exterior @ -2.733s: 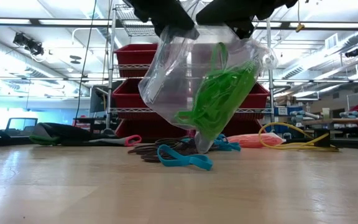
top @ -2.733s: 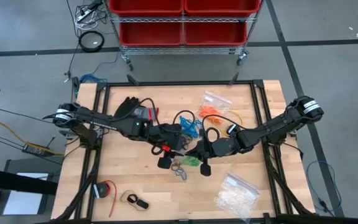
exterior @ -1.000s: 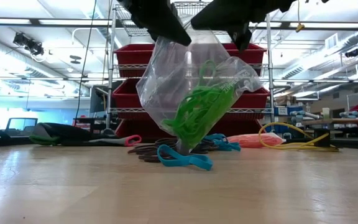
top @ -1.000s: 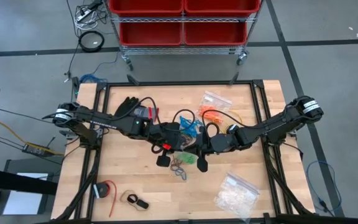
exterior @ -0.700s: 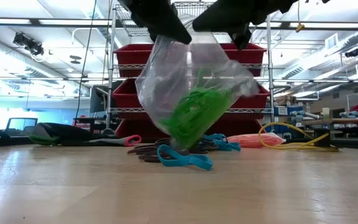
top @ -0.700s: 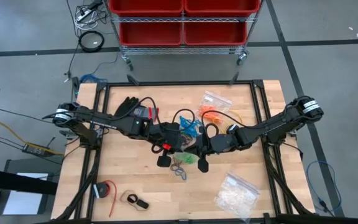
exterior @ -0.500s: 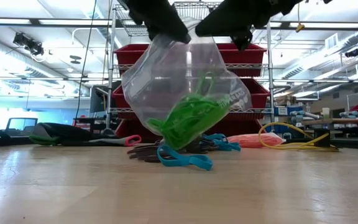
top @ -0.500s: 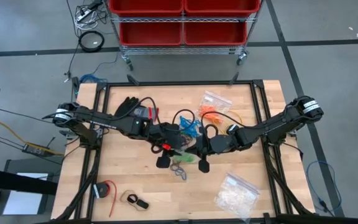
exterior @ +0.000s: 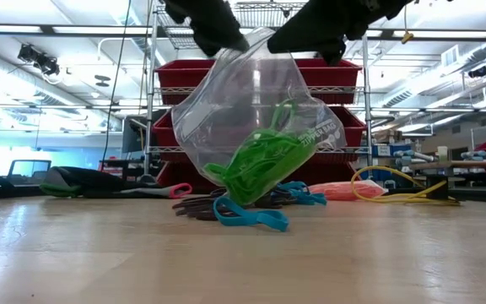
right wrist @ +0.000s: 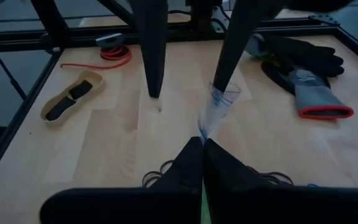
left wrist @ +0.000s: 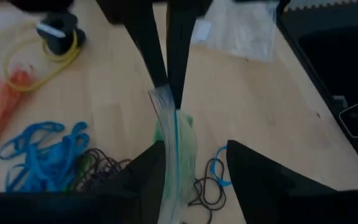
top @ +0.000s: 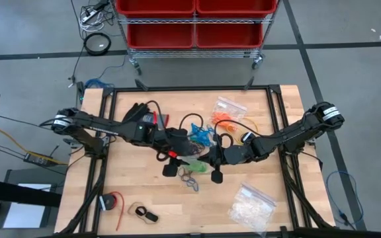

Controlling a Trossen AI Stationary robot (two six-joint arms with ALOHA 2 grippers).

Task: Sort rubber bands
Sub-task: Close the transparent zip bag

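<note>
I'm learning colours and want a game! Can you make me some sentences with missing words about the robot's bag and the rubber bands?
The rubber bands inside the clear bag are ____.
The loose loop nearest the camera on the table is ____.
The bins on the rack behind are ____.
The right gripper pinches the bag with its jaws ____.

Missing words: green, blue, red, shut

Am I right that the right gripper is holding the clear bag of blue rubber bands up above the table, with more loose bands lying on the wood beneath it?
Not quite: the rubber bands inside the clear bag are green, not blue, as the low view shows. The rest stands: the right gripper is shut on the bag's edge, and loose blue bands and dark bands lie on the table beneath.
</note>
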